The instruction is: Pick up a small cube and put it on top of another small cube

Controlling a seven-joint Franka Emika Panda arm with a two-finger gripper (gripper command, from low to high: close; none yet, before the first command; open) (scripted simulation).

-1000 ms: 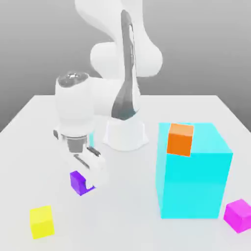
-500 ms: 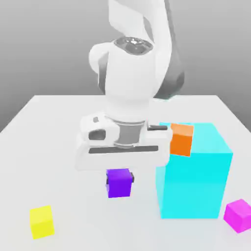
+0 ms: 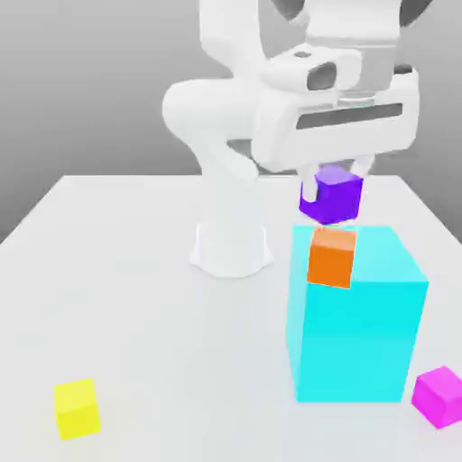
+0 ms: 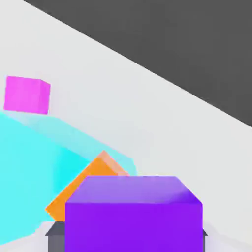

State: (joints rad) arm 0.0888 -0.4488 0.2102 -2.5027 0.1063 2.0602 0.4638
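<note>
Claw (image 3: 336, 183) clenched on small violet-purple cube (image 3: 332, 197), held in the air just above small orange cube (image 3: 331, 256), not touching. Orange cube sits on top of big cyan block (image 3: 356, 334). Yellow cube (image 3: 76, 409) and magenta cube (image 3: 439, 395) rest on white surface (image 3: 135, 316), well apart.

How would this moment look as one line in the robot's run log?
phase: carry | tool: shut on purple cube | cube: airborne above orange cube on cyan block | next: probably lower and release
</note>
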